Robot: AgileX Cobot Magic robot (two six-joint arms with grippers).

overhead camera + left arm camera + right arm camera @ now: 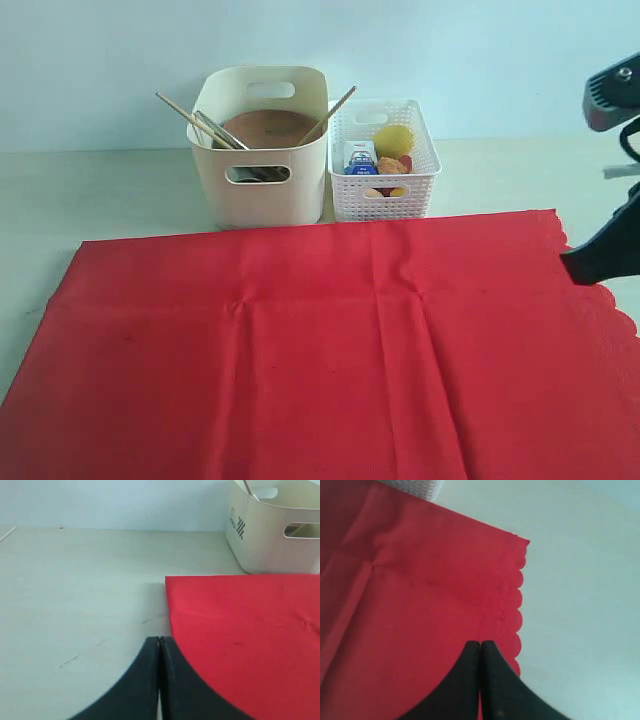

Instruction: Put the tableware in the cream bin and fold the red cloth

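The red cloth [300,350] lies spread flat on the bench [100,190], crossed by faint creases, with its scalloped edge on the right. Just behind its far edge stands the cream bin [262,190]. It holds the round brown plate [265,128] and 2 wooden chopsticks [180,112] that lean out over the rim. The white lattice basket [385,200] of food sits just beside the bin on the right. The left pincer [159,645] has its fingers pressed together on nothing, above the bench at the cloth's left edge well short of the far corner. The right pincer [480,647] is likewise closed and empty, over the scalloped edge.
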